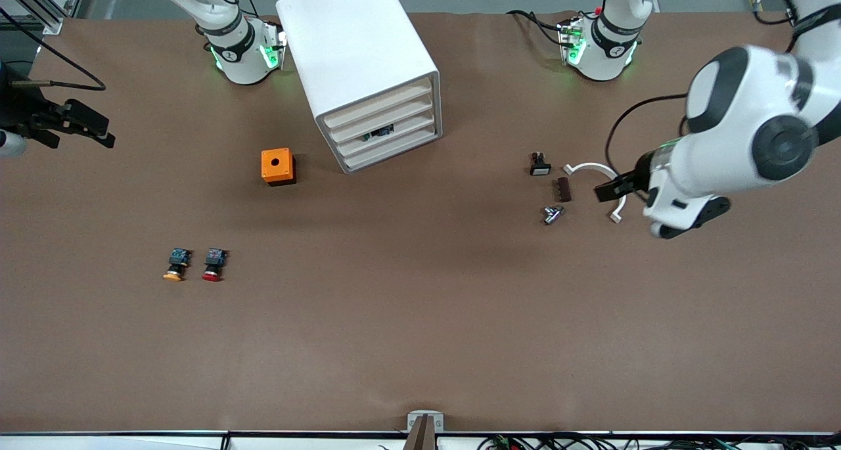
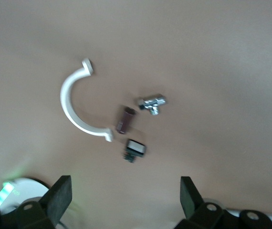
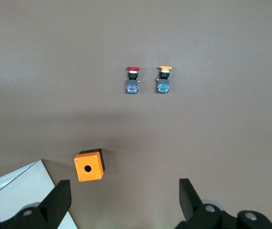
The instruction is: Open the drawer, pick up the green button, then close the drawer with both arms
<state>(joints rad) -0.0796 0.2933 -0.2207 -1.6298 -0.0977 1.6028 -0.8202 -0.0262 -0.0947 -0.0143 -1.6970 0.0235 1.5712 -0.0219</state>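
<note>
The white cabinet (image 1: 355,43) stands between the arms' bases, its four cream drawer fronts all pushed in. In the third drawer (image 1: 407,127) from the top, a small dark and blue thing (image 1: 380,133) shows through a gap; I cannot tell whether it is the button. My left gripper (image 1: 611,188) (image 2: 123,195) hangs open and empty over small parts toward the left arm's end. My right gripper (image 1: 75,131) (image 3: 123,195) is raised, open and empty, toward the right arm's end; its wrist view shows the cabinet's corner (image 3: 16,191).
An orange box with a hole (image 1: 278,166) (image 3: 89,165) sits beside the cabinet. A yellow-capped button (image 1: 175,265) (image 3: 164,78) and a red-capped button (image 1: 213,265) (image 3: 132,78) lie nearer the front camera. Below the left gripper lie a white curved clamp (image 1: 594,169) (image 2: 71,107), a brown piece (image 1: 563,189), a metal fitting (image 1: 552,214) and a black switch (image 1: 540,165).
</note>
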